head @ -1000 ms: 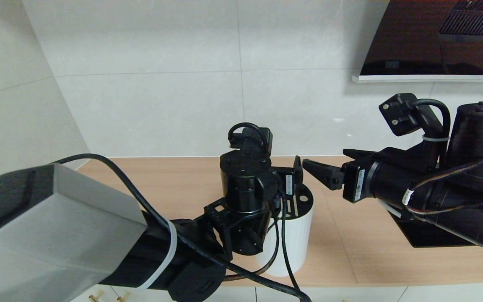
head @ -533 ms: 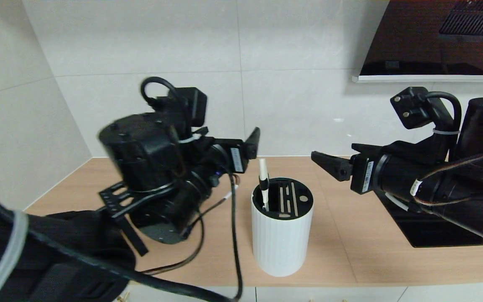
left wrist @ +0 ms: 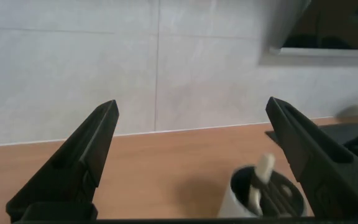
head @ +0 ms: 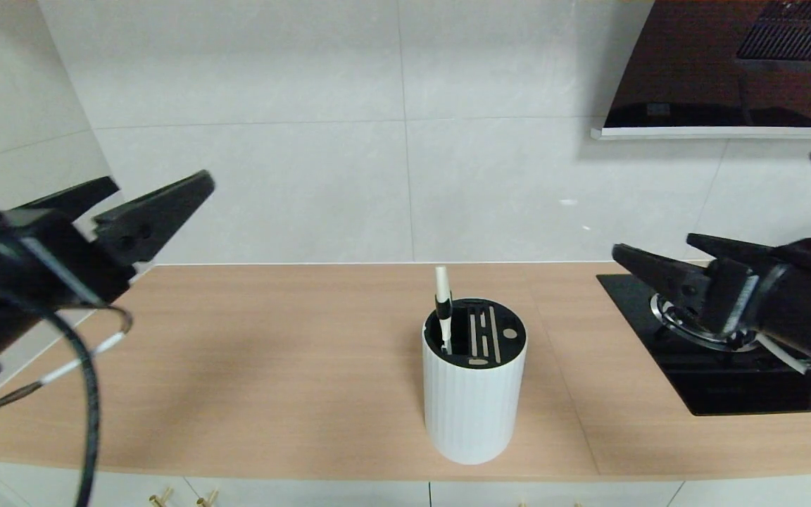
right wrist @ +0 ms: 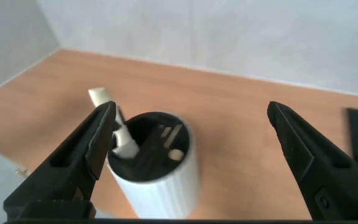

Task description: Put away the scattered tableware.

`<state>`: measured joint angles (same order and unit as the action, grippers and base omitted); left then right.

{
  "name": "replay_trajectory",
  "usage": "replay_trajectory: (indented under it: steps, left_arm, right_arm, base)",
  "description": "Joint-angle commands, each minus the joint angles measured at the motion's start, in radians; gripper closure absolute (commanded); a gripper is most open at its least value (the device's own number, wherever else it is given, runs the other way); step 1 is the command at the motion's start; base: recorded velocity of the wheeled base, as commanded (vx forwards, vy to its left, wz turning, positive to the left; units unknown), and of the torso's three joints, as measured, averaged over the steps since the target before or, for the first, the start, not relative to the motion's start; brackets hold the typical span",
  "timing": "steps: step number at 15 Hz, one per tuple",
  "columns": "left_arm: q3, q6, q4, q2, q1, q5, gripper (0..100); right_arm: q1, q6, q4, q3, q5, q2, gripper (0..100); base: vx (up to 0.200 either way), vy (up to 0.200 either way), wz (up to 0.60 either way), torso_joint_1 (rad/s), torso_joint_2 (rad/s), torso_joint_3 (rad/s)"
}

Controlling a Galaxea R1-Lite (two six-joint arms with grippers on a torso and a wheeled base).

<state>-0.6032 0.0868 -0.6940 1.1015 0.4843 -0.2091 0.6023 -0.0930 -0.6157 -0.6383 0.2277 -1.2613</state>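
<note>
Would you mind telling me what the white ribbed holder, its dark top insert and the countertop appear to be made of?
The holder: probably matte white plastic or ceramic; evenly ribbed, no shine. Its top insert: seemingly black plastic, with cut slots. The countertop: wood or wood-look laminate, pale grain, matte.

One ribbed white holder (head: 474, 408), one utensil (head: 442, 292), one black cooktop (head: 719, 389).

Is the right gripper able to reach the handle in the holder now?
Probably yes. The right gripper is open and faces the holder, and nothing stands between them. The handle sticks up above the rim, and the left gripper is far off on the other side.
</note>
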Motion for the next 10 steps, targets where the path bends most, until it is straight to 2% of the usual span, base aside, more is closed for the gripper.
replay_trajectory:
  steps: [1, 2, 3, 4, 6, 7, 9, 10]
  left_arm:
    - [0.111, 0.011, 0.352, -0.502, -0.131, 0.073, 0]
    - [0.111, 0.014, 0.492, -0.634, -0.167, 0.106, 0]
    - [0.111, 0.013, 0.538, -0.680, -0.179, 0.117, 0]
    - [0.109, 0.018, 0.708, -0.824, -0.246, 0.152, 0]
    - [0.111, 0.018, 0.809, -0.937, -0.289, 0.168, 0]
    - [0.111, 0.018, 0.834, -0.983, -0.312, 0.168, 0]
    - [0.112, 0.016, 0.849, -1.005, -0.328, 0.160, 0]
    - [0.112, 0.016, 0.849, -1.005, -0.363, 0.103, 0]
  right_arm:
    - [-0.136, 0.052, 0.010, 0.238, -0.022, 0.388, 0]
    - [-0.205, 0.053, 0.041, 0.273, -0.047, 0.488, 0]
    - [-0.225, 0.053, 0.057, 0.285, -0.051, 0.528, 0]
    - [-0.263, 0.052, 0.200, 0.315, -0.060, 0.700, 0]
    - [-0.276, 0.052, 0.404, 0.313, -0.060, 0.867, 0]
    - [-0.317, 0.052, 0.468, 0.313, -0.062, 0.925, 0]
    - [-0.348, 0.053, 0.490, 0.315, -0.067, 0.961, 0]
    - [-0.406, 0.055, 0.516, 0.318, -0.067, 1.020, 0]
  base:
    - [0.000, 0.000, 0.00, 0.000, 0.00, 0.000]
    - [0.000, 0.000, 0.00, 0.000, 0.00, 0.000]
    - [0.000, 0.000, 0.00, 0.000, 0.00, 0.000]
    - [0.000, 0.000, 0.00, 0.000, 0.00, 0.000]
    - [0.000, 0.000, 0.00, 0.000, 0.00, 0.000]
    - [0.000, 0.000, 0.00, 0.000, 0.00, 0.000]
    - [0.000, 0.000, 0.00, 0.000, 0.00, 0.000]
    - [0.000, 0.000, 0.00, 0.000, 0.00, 0.000]
